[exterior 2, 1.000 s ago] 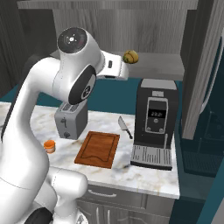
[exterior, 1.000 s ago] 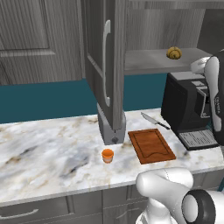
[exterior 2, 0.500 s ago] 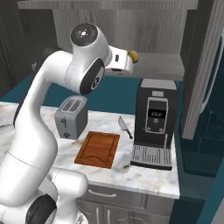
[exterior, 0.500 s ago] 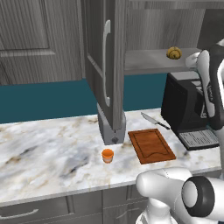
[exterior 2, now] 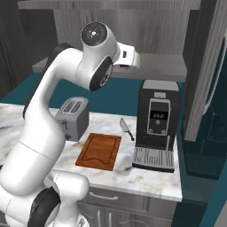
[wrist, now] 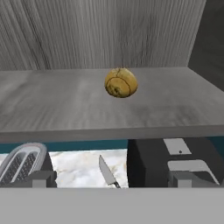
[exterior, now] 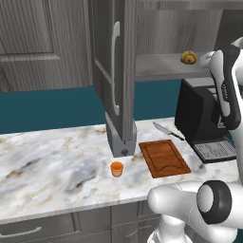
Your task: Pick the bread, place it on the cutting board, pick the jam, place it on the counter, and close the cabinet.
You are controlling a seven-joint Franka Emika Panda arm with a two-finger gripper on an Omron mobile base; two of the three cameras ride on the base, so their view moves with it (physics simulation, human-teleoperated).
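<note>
Lining up on the bread (wrist: 120,82), I have the end effector (wrist: 112,179) level with the cabinet (exterior: 118,71) shelf and aimed straight at it, its fingers spread wide and holding nothing. The bread sits alone on the grey shelf (wrist: 65,105), set back from the front lip, so I judge I must reach in horizontally rather than drop from above. In the left base view it shows as a small golden lump (exterior: 189,58) just ahead of the arm's wrist. The cabinet door (exterior: 114,80) hangs open, which is why the shelf is reachable at all. Below, the cutting board (exterior: 164,157) lies bare on the table (exterior: 52,161), waiting for the bread, with a knife (exterior: 167,131) just behind it and the coffee machine (exterior 2: 158,126) to one side. The jam (exterior: 116,168) already stands on the table, near the board.
</note>
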